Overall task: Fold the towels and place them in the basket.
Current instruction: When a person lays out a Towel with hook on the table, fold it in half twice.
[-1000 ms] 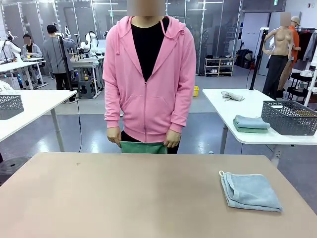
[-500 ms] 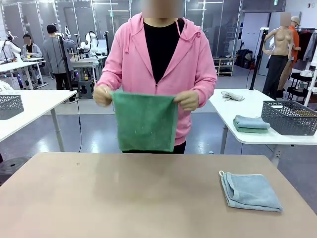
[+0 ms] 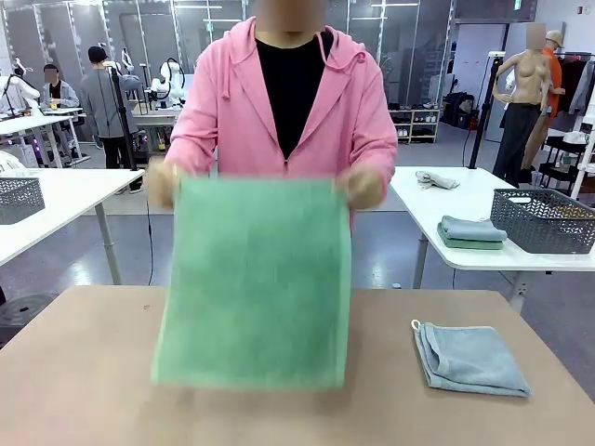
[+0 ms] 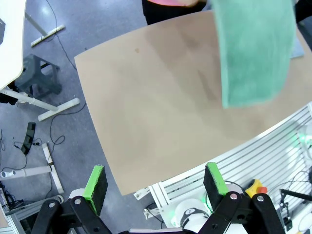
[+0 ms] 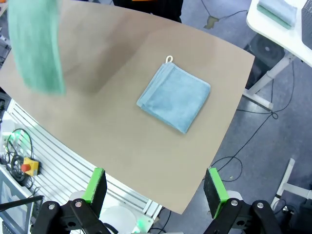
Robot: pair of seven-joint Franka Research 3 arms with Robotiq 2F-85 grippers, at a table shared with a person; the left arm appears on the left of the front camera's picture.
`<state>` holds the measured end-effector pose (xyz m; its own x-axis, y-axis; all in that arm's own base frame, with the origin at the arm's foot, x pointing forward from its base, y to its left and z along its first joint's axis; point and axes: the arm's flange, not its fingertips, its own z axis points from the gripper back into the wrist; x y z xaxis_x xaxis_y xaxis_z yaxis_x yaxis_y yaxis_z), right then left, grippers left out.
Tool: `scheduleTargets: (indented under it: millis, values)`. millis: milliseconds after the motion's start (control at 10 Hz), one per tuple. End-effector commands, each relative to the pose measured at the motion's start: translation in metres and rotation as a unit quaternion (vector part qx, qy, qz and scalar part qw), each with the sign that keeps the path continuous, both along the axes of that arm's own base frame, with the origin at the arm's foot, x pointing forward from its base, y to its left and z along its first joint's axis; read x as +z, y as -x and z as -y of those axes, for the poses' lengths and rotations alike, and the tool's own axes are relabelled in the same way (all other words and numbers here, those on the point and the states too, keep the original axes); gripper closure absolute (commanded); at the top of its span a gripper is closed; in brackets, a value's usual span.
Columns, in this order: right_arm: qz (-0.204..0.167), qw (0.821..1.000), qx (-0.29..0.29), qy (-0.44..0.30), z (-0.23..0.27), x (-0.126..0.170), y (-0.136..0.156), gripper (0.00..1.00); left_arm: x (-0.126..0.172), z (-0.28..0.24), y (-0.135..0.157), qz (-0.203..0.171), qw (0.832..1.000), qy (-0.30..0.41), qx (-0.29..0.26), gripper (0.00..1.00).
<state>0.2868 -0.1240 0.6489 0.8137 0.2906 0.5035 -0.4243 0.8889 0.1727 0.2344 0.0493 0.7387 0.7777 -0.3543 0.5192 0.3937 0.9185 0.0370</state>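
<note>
As the person point(image 3: 288, 121) holds the green towel point(image 3: 251, 279) spread, likely to lay it flat, your left claw point(image 4: 155, 175) and right claw point(image 5: 155, 183) gape empty.

green towel point(image 3: 251, 283), hanging from the person's hands point(image 3: 363, 186): soft cloth, matt, nap lost to blur. blue-grey towel point(image 3: 469, 358), well apart from the hands: terry cloth, matt, fine pile, stitched edge. table point(image 3: 93, 372): smooth matt tan board. sleeve point(image 3: 376, 130) above the hand: pink knit cloth, matt. left gripper point(image 4: 155, 181) pads point(image 4: 96, 185): green, matt, rubbery-looking; finger bodies black, slight sheen.
</note>
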Motion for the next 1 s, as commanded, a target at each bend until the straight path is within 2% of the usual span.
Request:
scheduleTargets:
  millis: [0,900]
  values:
    - [-0.001,1.0,-0.001,0.001,0.0011,0.0015,-0.0026,0.0,0.0024,-0.0008,0.0004,0.0,1.0,-0.001,0.001,0.0]
    - [-0.001,1.0,-0.001,0.001,0.0011,0.0015,-0.0026,0.0,0.0024,-0.0008,0.0004,0.0,1.0,-0.001,0.001,0.0]
